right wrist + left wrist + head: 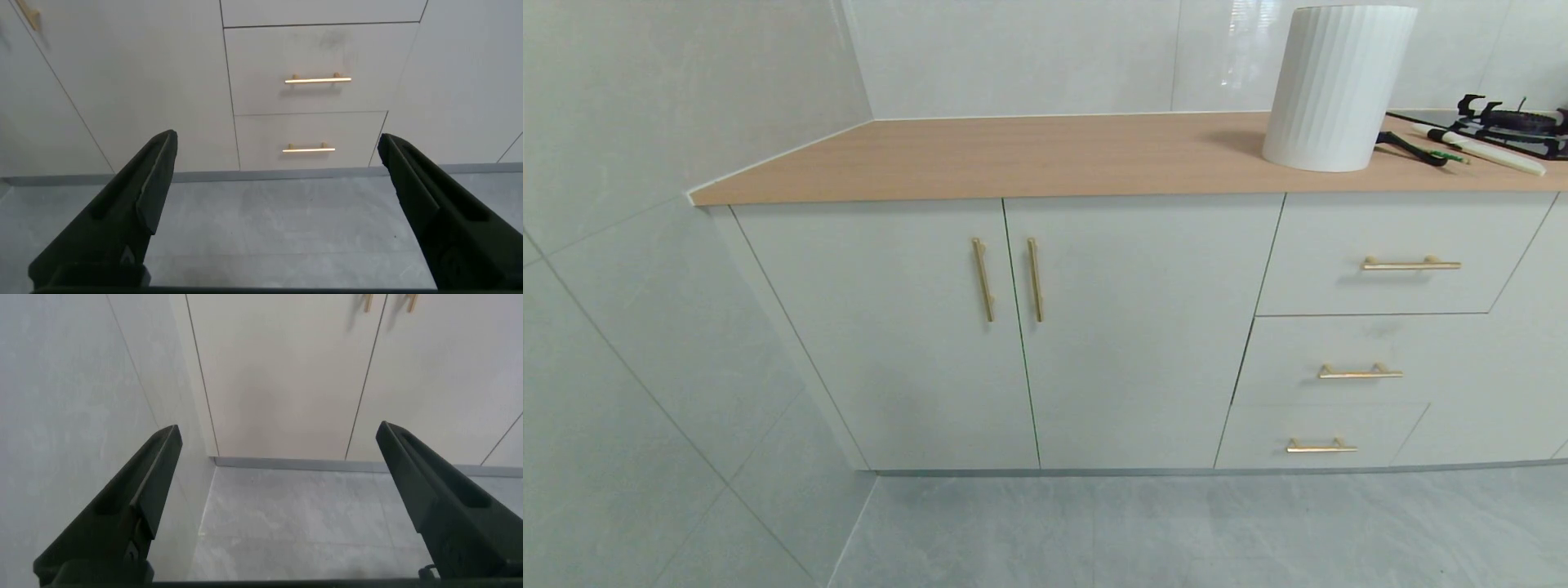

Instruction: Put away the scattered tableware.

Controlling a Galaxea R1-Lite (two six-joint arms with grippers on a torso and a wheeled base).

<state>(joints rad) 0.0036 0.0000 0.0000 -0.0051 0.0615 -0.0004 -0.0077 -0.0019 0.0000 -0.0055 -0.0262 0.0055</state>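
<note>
The left gripper (278, 431) hangs low, jaws spread wide with nothing between them, facing the foot of the double-door cabinet (278, 376). The right gripper (276, 139) is just as wide and empty, low before the drawers (327, 49).

The countertop (1013, 155) runs across above both. Toward the robot's right on it stands a tall white ribbed container (1335, 86). Just past that lie the scattered pieces: a long pale utensil (1486, 149) and a shorter black-handled utensil (1413, 149), close against the black stove grate (1515, 122). Both lie flat, their long axes running from back-left to front-right.

So the tableware sits up and to the right of both grippers, roughly above the drawer stack, and the right arm looks the nearer. The container stands between the pieces and the left arm's side, and would likely block a reach from there. The grate crowds the far side. The top drawer's brass handle (1411, 264) sits right below the pieces.
</note>
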